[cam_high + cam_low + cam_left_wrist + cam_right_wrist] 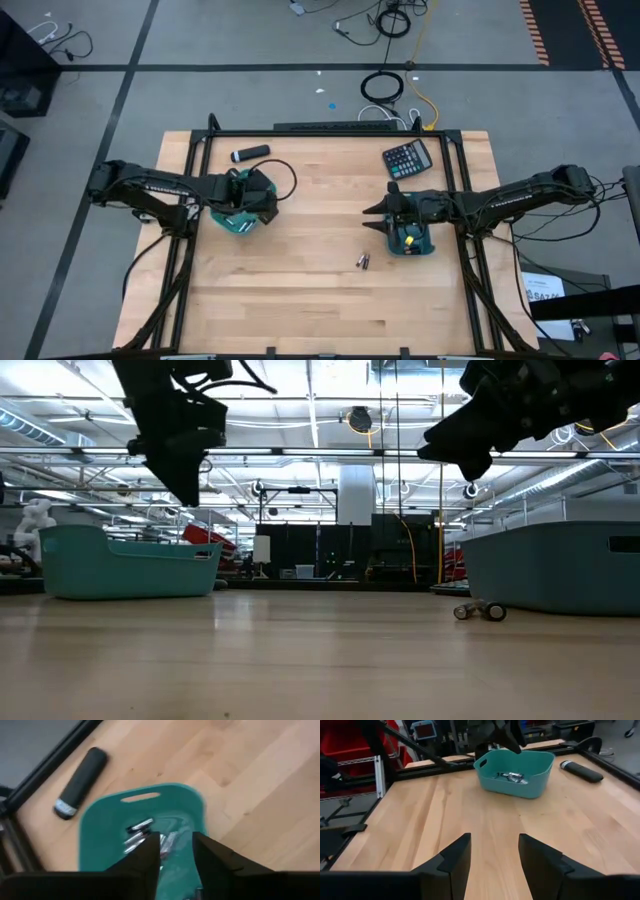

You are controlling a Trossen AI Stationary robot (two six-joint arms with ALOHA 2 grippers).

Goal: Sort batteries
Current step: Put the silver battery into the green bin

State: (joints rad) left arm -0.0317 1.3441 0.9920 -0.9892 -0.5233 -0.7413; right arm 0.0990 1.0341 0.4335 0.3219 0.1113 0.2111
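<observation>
Left gripper (175, 847) open over left tray (222, 222), empty, cells (142, 832) lying inside: looks like a drop just done. Right gripper (494, 852) open, empty, hovering at 9 o'clock of right tray (421, 246). Two loose batteries (363, 261) on table, 7 o'clock from right gripper. Next: descend, grip one.

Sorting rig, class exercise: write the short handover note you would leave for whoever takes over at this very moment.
Left gripper: open, empty, above the left teal tray.
Right gripper: open, empty, above the right teal tray, facing across the table.
Batteries: several silvery cells lie in the left tray; the right tray's contents cannot be made out. Two loose batteries lie side by side on the table just in front of the right tray.
Done: at least part of the sorting.
Left: likely the two loose cells.
</observation>
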